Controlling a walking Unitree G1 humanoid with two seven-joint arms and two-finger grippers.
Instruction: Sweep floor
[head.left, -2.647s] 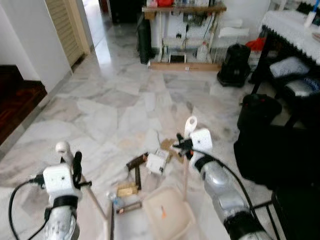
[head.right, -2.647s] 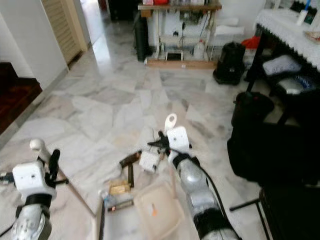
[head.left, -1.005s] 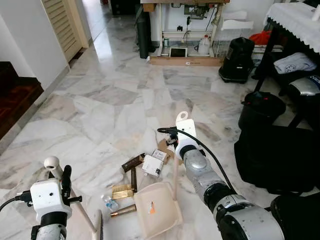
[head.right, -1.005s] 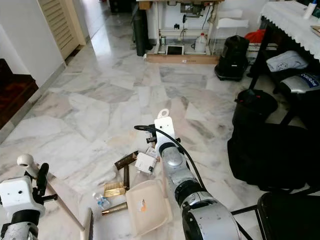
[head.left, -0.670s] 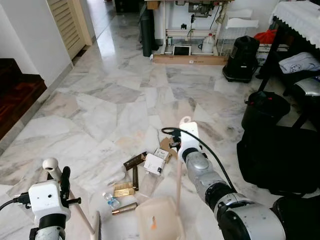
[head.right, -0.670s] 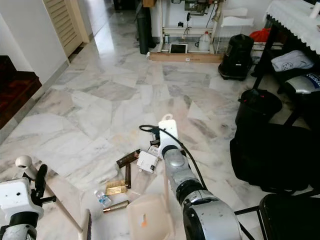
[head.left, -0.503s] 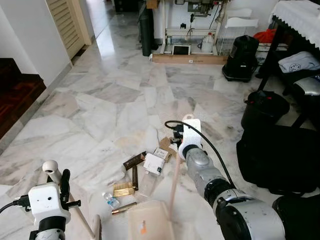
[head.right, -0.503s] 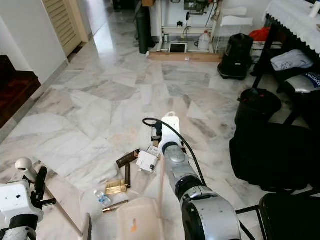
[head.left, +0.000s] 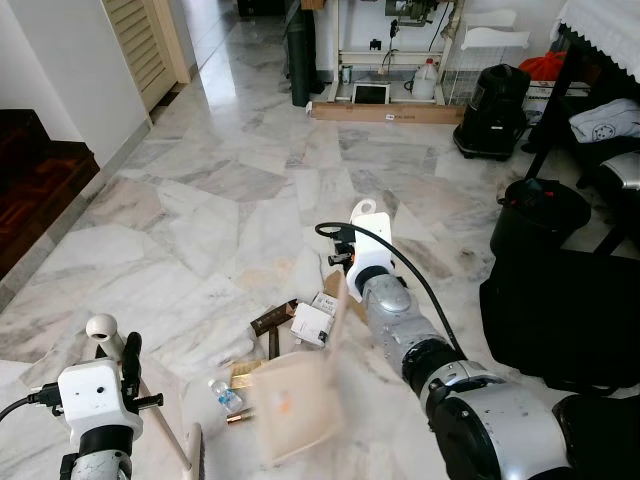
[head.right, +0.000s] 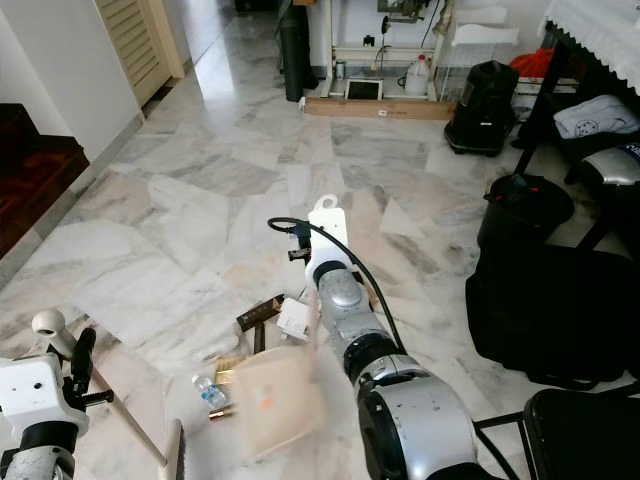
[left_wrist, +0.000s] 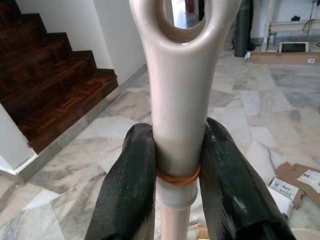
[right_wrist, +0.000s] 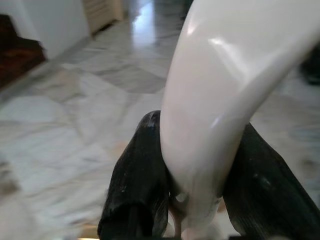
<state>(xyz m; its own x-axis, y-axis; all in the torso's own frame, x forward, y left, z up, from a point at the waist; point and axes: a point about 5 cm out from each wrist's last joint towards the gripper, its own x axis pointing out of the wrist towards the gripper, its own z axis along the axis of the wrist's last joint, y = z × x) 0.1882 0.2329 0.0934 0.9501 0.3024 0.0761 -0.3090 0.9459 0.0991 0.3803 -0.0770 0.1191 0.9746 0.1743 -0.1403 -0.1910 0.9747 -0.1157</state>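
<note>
A marble floor (head.left: 200, 210) is seen from above, with litter (head.left: 312, 322) of small boxes, wrappers and a bottle (head.left: 226, 396) scattered near the middle. The left end effector (left_wrist: 172, 200) is clenched on a cream broom handle (left_wrist: 177, 100). The right end effector (right_wrist: 192, 200) is clenched on the dustpan handle (right_wrist: 225, 90), and the blurred beige dustpan (head.left: 290, 405) is held over the near litter. If the pan is swung on, the litter could be knocked aside instead of gathered

Bright, even daylight; glare streaks the marble floor (head.left: 215, 75) by the doorway (top left), and the dustpan (head.left: 290, 400) smears with motion blur.
</note>
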